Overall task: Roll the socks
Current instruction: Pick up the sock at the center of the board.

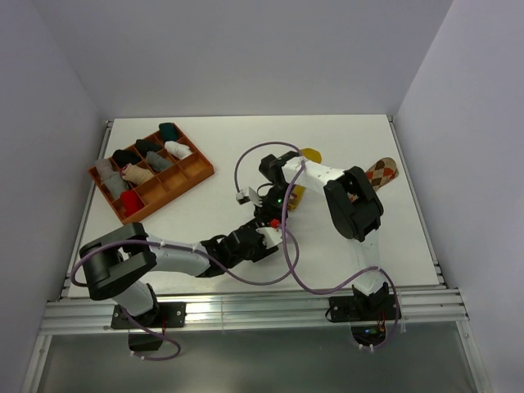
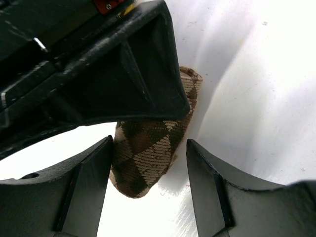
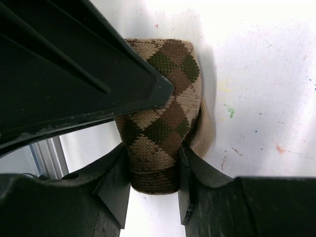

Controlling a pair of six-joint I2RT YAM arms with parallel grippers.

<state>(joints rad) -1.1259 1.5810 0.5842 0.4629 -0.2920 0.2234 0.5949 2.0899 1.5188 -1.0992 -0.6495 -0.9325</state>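
The right gripper [image 3: 154, 160] pinches the brown-and-cream argyle sock [image 3: 170, 79], which lies on the table [image 3: 261, 74] and runs toward 12 o'clock from the grip. The left gripper [image 2: 148, 150] gapes wide, astride the sock's end.

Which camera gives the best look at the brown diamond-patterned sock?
The right wrist view: the brown sock fills the middle, its pattern sharp. The left wrist view shows it partly covered; from the top, the arms hide it.

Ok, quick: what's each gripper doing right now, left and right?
Left gripper: open, its fingers straddling the end of the brown-and-cream argyle sock.
Right gripper: shut on the same sock.
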